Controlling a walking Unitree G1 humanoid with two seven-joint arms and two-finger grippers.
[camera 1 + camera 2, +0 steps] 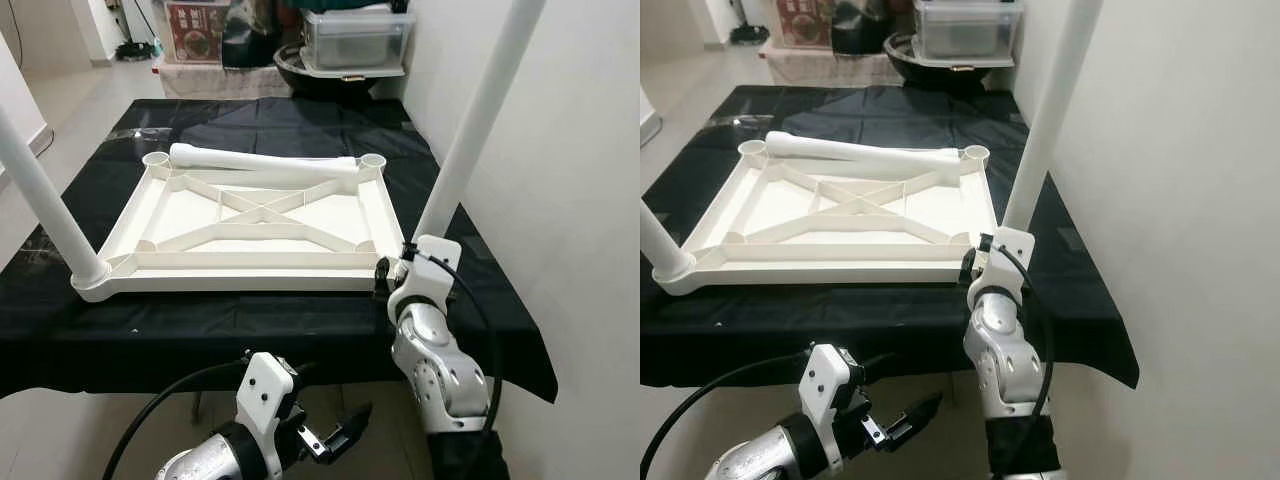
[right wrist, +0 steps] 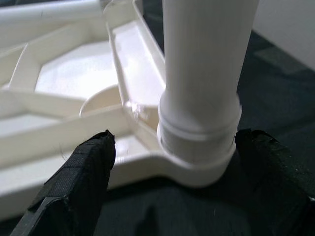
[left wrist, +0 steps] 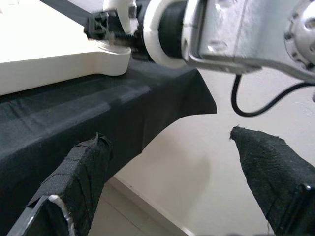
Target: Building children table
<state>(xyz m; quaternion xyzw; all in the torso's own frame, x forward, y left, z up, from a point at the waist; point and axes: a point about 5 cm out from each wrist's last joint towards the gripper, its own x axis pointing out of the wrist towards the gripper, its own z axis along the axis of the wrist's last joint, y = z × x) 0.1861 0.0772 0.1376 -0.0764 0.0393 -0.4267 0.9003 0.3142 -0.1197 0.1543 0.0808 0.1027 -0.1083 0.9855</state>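
The tabletop point(image 1: 250, 215) lies upside down, mid-frame, on the black cloth point(image 1: 300, 320), long axis left-right. Two legs point(image 1: 470, 130) stand upright at its near corners; a third point(image 1: 260, 160) lies along the far edge. The right gripper point(image 2: 172, 162) has its fingers spread wide around the near-right leg's base. The left gripper point(image 3: 167, 182) is at bottom, fingers wide apart, holding nothing.

The two upright legs, one at the near left corner point(image 1: 45, 205) and one at the near right corner point(image 1: 478, 120), run out past the left and top edges of the head views respectively, so their upper ends cannot be seen. The right gripper point(image 1: 384, 278) is mostly hidden behind its own white wrist housing in the head views, and in its wrist view both fingers point(image 2: 74, 182) are cut off by the lower edge. The clear bin point(image 1: 355, 38) beyond the table point(image 1: 250, 330) is cropped at the top, its contents too dim to tell.
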